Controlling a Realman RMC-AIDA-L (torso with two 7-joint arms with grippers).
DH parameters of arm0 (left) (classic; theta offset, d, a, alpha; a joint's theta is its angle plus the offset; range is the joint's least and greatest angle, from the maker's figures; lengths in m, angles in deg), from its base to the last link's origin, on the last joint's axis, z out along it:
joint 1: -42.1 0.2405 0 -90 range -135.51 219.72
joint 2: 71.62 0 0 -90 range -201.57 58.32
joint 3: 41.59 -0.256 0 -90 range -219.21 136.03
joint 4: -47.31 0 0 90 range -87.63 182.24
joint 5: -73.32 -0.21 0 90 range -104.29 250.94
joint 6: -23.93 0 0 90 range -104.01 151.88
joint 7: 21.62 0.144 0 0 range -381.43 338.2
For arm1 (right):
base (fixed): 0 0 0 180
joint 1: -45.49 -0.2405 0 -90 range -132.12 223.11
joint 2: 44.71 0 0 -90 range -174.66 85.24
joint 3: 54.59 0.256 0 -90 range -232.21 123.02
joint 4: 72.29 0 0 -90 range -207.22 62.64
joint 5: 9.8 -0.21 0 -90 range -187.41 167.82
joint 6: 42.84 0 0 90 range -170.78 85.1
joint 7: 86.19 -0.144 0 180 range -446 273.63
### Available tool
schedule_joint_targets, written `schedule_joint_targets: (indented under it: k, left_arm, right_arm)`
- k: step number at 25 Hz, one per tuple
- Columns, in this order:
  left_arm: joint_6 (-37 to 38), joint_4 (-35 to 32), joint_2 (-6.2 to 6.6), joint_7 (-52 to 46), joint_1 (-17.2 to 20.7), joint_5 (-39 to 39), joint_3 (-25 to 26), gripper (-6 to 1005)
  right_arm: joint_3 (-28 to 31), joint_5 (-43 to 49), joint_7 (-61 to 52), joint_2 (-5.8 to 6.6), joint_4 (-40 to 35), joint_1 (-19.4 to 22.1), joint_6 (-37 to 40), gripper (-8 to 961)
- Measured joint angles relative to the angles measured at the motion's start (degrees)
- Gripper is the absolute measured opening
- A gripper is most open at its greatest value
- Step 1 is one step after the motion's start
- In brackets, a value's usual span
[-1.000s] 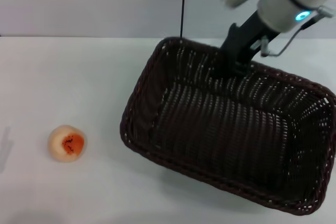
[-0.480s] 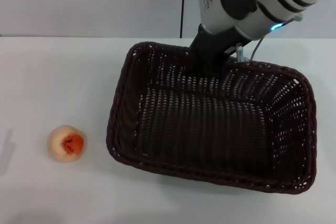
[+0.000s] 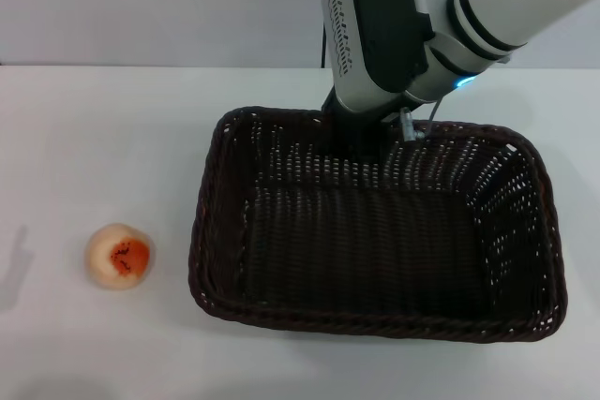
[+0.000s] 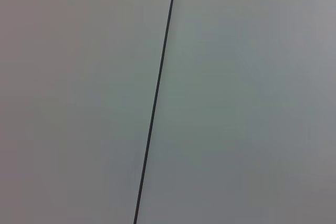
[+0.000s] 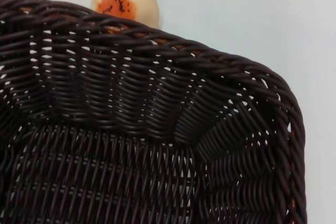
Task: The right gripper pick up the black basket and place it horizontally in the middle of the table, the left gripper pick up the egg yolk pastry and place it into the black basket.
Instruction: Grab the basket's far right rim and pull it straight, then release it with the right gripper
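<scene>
The black basket (image 3: 375,241) sits on the white table (image 3: 112,128), right of centre, its long side running left to right. My right gripper (image 3: 364,138) is at the middle of the basket's far rim, its dark fingers closed over the weave. The egg yolk pastry (image 3: 119,255) lies on the table at the left, a hand's width from the basket. In the right wrist view the basket (image 5: 131,129) fills the picture and the pastry (image 5: 125,2) shows just beyond its rim. My left gripper is out of view; its wrist view shows only a wall.
A thin black seam runs down the grey wall behind the table. A faint shadow (image 3: 14,259) lies at the table's left edge. Bare tabletop lies between the pastry and the basket.
The basket has turned from a slant to lie square with the table and has shifted left. My right arm moved left and lower with it. The pastry has not moved.
</scene>
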Motion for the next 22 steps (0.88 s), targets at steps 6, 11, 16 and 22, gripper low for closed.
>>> schedule_joint_targets:
  k: [6,11,16,22]
  left_arm:
    - [0.0,0.1,0.00,0.0,0.0,0.0,0.0,785]
    - [0.0,0.1,0.00,0.0,-0.1,0.0,0.0,784]
    - [0.0,0.2,-0.01,0.0,-0.1,0.0,-0.1,783]
    - [0.2,0.2,0.00,0.0,-0.1,0.0,-0.7,782]
  right_arm:
    - [-0.2,-1.3,0.2,0.00,0.3,0.0,-1.0,172]
    - [-0.4,-2.5,0.3,-0.04,1.6,0.1,-1.5,228]
    - [-0.2,-3.3,0.1,-0.04,1.5,0.2,-1.4,420]
    - [0.2,-4.0,-0.3,0.12,1.2,0.3,-1.1,559]
